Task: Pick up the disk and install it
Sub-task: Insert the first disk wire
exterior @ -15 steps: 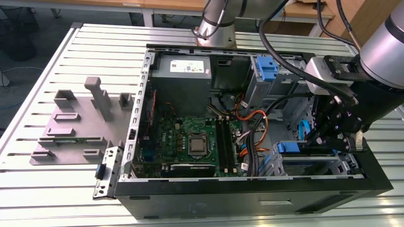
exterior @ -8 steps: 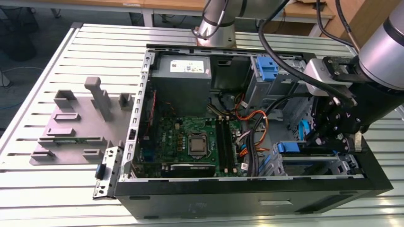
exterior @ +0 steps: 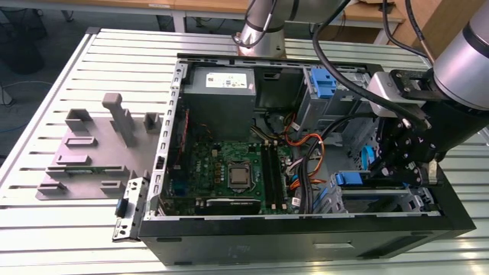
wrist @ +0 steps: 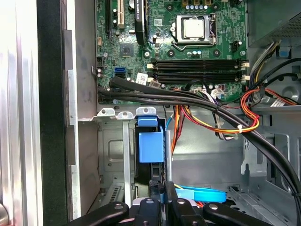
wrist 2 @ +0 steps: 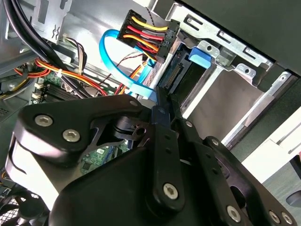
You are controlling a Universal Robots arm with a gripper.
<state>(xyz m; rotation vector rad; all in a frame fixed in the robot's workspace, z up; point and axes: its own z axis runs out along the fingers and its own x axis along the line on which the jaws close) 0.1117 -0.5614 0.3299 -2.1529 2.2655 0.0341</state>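
The disk (wrist 2: 175, 75) sits in the drive cage (wrist 2: 225, 61) at the near end of the open computer case (exterior: 306, 243), toward the exterior view's right. The case rests on the slatted desk (exterior: 46, 229). The gripper (wrist 2: 164, 107) hangs inside the case just behind the disk's connector end. Its fingers (wrist 2: 161, 100) are drawn together, with nothing visible between them.

The disk lies straight ahead of the fingertips. Its long axis runs from them along the cage, toward the circuit board, so the fingers line up with the way the disk slides. Whether the tips touch the connector edge I cannot tell; they are very close to it. In the first wrist view the disk's blue rail (wrist: 150, 143) stands upright between the cage's metal walls, and it looks most of the way in.

Room is tight. The cage walls close in on both sides of the disk. A power plug (wrist 2: 146, 33) with coloured wires hangs just beside the connector end. A blue data cable (wrist 2: 115, 56) loops near the fingers, and a black cable bundle (wrist: 188, 99) crosses between the cage and the circuit board (wrist: 141, 52).
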